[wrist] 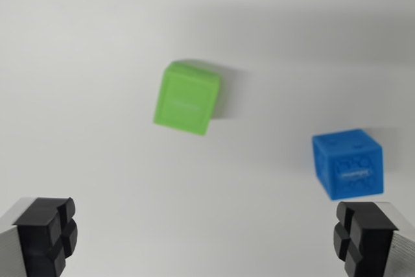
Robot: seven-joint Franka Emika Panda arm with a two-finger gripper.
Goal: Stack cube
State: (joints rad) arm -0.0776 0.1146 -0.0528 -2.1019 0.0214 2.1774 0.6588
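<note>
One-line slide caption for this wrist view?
Open gripper above a white table, green cube ahead, blue cube apart at right.

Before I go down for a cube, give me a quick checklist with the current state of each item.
1. Gripper open: ok, fingers wide apart, nothing between them.
2. Green cube in view, unobstructed: ok.
3. Blue cube in view: ok, near the wrist view's right finger.
4. Cubes apart, not stacked: ok.
5. Gripper centred over a cube: not ok, neither lies midway between the fingers.
6. Height above table: cannot tell.

Plain white tabletop (pixel 84 63), blurred.
</note>
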